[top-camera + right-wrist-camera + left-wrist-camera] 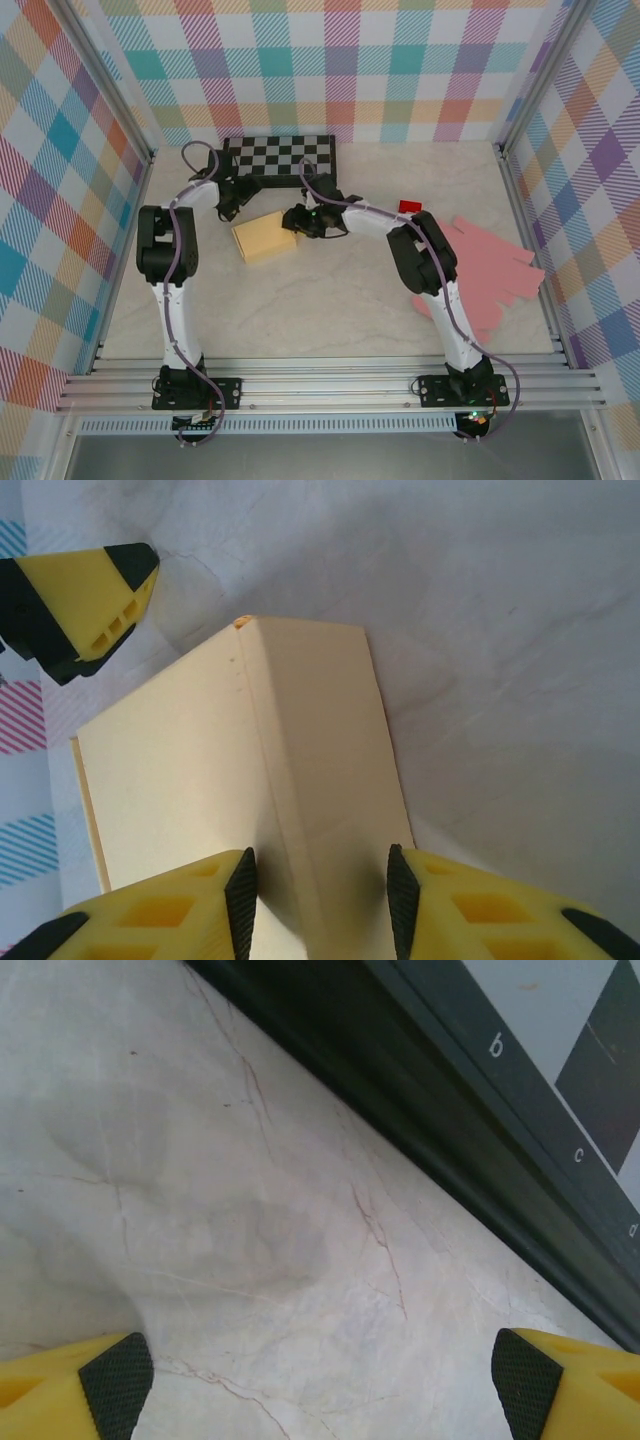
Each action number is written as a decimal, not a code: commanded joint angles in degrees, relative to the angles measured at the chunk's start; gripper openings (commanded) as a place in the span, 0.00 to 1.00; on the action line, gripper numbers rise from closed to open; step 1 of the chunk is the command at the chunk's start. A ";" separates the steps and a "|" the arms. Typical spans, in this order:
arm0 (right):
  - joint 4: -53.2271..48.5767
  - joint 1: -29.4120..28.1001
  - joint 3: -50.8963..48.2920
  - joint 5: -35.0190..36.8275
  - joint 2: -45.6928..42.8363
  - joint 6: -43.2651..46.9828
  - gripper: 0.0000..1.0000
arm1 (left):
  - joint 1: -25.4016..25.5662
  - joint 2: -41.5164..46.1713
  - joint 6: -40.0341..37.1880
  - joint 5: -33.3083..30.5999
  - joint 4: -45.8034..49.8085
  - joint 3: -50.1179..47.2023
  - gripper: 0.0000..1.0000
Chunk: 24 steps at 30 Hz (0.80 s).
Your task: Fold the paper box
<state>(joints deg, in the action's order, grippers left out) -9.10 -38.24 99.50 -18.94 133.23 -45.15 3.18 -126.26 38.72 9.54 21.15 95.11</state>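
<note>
The cream paper box (pixel 265 237) lies on the marble table between the two grippers, its faces closed up. In the right wrist view the box (pixel 230 770) shows its top face and one long side wall meeting in a sharp ridge. My right gripper (pixel 320 905) is open at the box's right end, with its fingers astride that ridge; I cannot tell if the pads touch. From above, the right gripper (pixel 297 222) sits against the box. My left gripper (pixel 320 1385) is open wide over bare marble, just behind the box's left rear corner (pixel 232 207), holding nothing.
A black and white chessboard (pixel 280 155) lies right behind the left gripper, its dark frame (pixel 450 1130) close by. Flat pink paper blanks (pixel 490 270) are spread at the right. A small red object (pixel 409 206) sits behind the right arm. Checked walls enclose the table.
</note>
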 commanded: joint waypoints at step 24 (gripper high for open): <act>-23.71 14.50 -33.96 29.88 -46.26 16.96 0.52 | 21.87 46.85 0.80 -15.90 12.66 -22.80 0.90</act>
<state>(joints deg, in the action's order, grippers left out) -18.46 -29.95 69.19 -0.49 93.12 -40.10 19.51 -81.30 36.47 -3.14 34.37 76.75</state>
